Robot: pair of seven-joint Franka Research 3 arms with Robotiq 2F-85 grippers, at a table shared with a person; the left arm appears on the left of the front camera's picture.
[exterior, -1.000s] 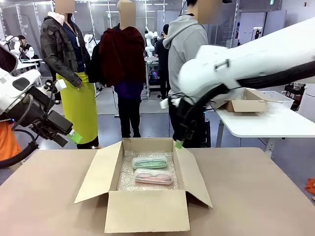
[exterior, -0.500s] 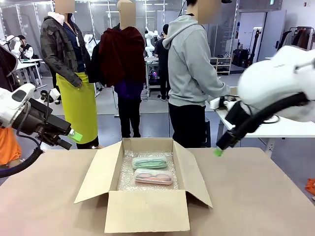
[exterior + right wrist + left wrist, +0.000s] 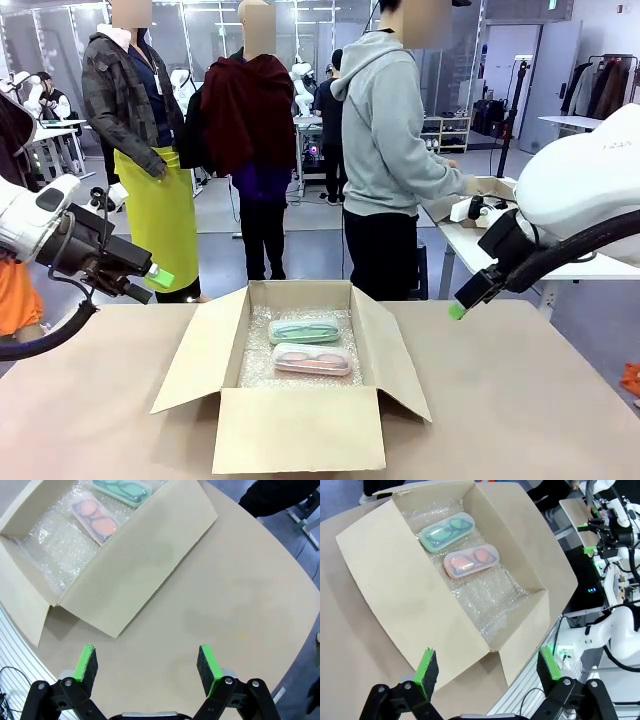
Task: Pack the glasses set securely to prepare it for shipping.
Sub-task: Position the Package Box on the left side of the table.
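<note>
Table (image 3: 520, 400): tan top, spans the whole near field in the front view.

Person (image 3: 390, 150): grey hoodie, stands at the far side just behind the box, body turned toward a white side table at the right.

Cardboard box (image 3: 300, 430): sits mid-table and is open at the top. All four flaps are folded outward; the left and right flaps slope down and away, and the near flap hangs down over the front wall.

Bubble wrap (image 3: 258, 360): a clear sheet lines the box floor and shows all round the cases.

Glasses set: both cases lie flat on the bubble wrap inside the box, long sides parallel, in the half farther from the robot. The mint green case (image 3: 304, 330) is on the person's side, the pale pink case (image 3: 312, 359) just beside it on the robot's side. Cannot tell whether they touch. Spectacle outlines show through both lids in the wrist views.

Left gripper (image 3: 152, 284): in the air left of the box, well apart from it, above the table's far left corner. In the left wrist view its jaws stand wide with nothing between the green pads.

Right gripper (image 3: 460, 308): in the air right of the box, clear of its right flap. In the right wrist view its jaws stand wide and empty over bare tabletop.
</note>
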